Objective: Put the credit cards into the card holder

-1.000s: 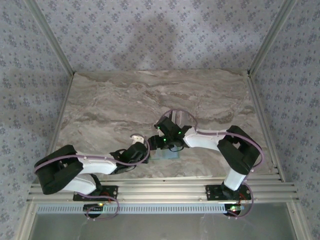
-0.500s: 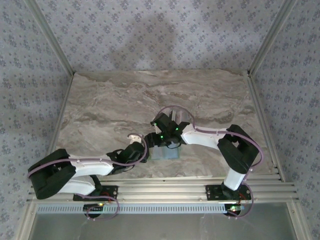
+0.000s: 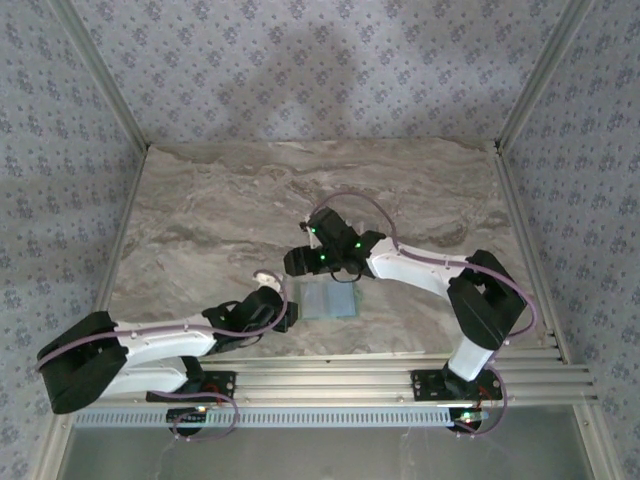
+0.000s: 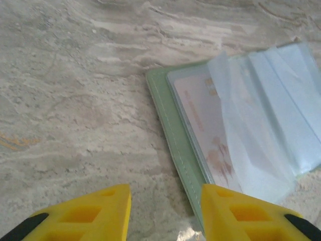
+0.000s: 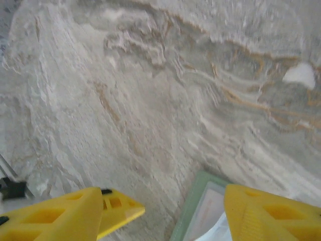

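The card holder (image 3: 328,300) lies open on the marble table, sage-green with clear sleeves fanned over it. In the left wrist view its green edge (image 4: 173,135) runs just past my right fingertip. A pale credit card (image 4: 203,125) with faint pink print sits under a sleeve there. More pale blue sleeves (image 4: 291,120) lie further right. My left gripper (image 4: 165,213) is open, with bare table between its fingers, at the holder's left edge (image 3: 287,305). My right gripper (image 5: 163,216) is open too and hovers just behind the holder's far left corner (image 5: 198,211), (image 3: 300,262).
A yellow fingertip (image 5: 120,211) of the left gripper pokes into the right wrist view, close to the right gripper. Veined marble table (image 3: 220,210) stretches away to the back and left. Aluminium rails (image 3: 330,375) run along the near edge, and patterned walls stand on three sides.
The left gripper's jaws have opened and its elbow has swung out to the left. The right gripper has moved left and away, so the holder now lies uncovered.
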Controlling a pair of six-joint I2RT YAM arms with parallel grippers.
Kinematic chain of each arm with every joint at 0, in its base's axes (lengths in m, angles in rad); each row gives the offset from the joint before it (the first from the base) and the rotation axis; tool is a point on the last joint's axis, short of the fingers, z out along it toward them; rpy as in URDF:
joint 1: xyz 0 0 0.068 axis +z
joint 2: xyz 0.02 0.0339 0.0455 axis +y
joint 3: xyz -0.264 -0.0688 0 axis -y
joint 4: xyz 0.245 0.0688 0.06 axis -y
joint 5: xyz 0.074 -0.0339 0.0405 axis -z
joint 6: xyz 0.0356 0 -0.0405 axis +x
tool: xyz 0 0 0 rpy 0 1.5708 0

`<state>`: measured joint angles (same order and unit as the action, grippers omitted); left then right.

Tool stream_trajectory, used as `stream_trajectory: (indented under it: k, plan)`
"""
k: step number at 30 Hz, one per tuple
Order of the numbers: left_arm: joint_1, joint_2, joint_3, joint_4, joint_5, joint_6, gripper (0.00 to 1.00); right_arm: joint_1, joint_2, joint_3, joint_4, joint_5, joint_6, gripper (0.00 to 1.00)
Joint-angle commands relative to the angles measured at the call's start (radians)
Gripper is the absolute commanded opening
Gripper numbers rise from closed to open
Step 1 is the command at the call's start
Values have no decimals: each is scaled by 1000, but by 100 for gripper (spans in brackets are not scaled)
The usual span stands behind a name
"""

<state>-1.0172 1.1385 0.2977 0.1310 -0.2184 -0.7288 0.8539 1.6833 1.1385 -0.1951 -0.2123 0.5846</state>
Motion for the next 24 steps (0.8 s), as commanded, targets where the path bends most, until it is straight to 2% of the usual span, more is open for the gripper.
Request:
stream_trajectory:
  k: [1,5,11,15,20,24]
  plan:
    - [-7,-60,-16,-58,30,39,42,-17,-52,31,-31,80,-25,66]
    - [-7,-178,-29,-114,29,40,45,-46,-117,-16,-39,132,-20,62]
    - [-6,-281,-8,-119,45,64,48,-114,-204,-75,-97,225,-22,49]
    - [-3,-250,16,-62,79,80,50,-169,-232,-81,-166,288,-15,36]
    - [16,-153,73,-7,126,89,53,-232,-203,-67,-191,334,-15,32]
    - [75,-40,153,20,184,91,54,-270,-136,-24,-209,340,-26,31]
